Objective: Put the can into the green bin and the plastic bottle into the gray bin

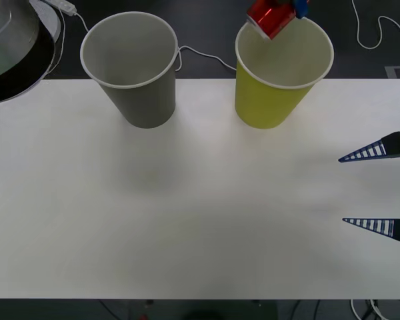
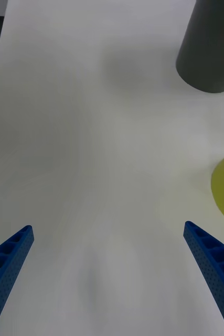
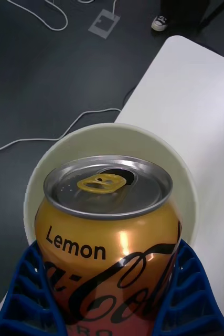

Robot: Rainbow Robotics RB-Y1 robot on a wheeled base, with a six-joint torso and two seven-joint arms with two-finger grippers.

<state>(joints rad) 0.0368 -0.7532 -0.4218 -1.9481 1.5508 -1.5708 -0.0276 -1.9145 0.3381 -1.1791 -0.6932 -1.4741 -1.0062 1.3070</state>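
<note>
The can [image 1: 270,19], red-orange with a silver top and gold pull-tab, hangs tilted above the open mouth of the green bin [image 1: 273,100] at the table's far edge. My left gripper [image 1: 297,8] is shut on it; in the left wrist view the blue fingers [image 3: 30,294] clasp the can [image 3: 109,231] right over the bin's white rim [image 3: 49,157]. The gray bin [image 1: 137,93] stands upright to the left of the green one. At the table's right edge my right gripper [image 1: 342,190] is open and holds nothing. The plastic bottle is out of view.
A round gray and black part of my arm overlaps the table's far left corner. White cables [image 1: 200,55] trail over the dark floor behind the bins. The white table [image 1: 187,213] spreads wide in front of the bins.
</note>
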